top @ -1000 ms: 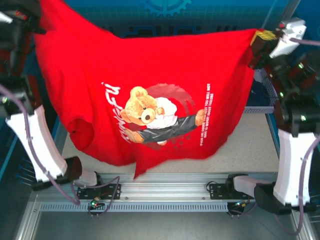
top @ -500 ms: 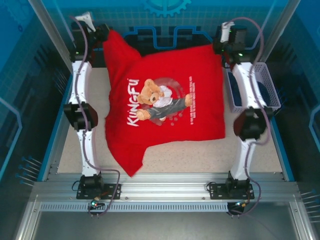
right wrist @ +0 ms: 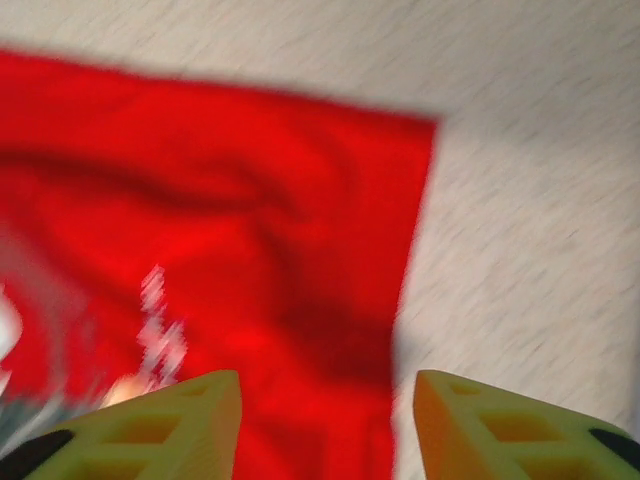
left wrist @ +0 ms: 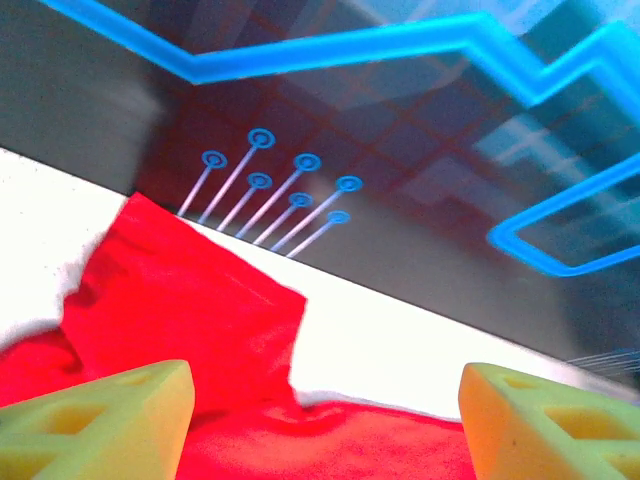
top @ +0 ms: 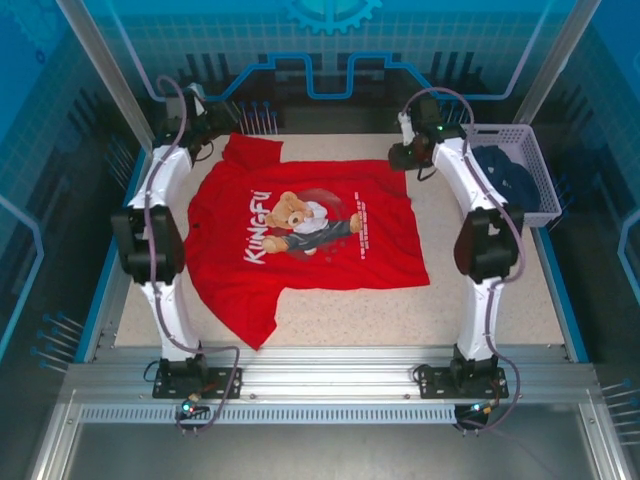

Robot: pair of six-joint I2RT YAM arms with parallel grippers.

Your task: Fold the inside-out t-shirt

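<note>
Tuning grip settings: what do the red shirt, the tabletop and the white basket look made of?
Shirt: soft matte cloth, possibly cotton; it lies limp and creased. Tabletop: pale, speckled, matte, perhaps laminate or a mat; hard to tell. Basket: white plastic, going by its lattice walls.

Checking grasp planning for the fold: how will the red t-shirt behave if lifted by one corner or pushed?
Likely floppy: the t-shirt lies flat with soft wrinkles and its far sleeve creased, so it should drape and sag. Pushed, it would probably bunch up rather than slide on the speckled table.
</note>
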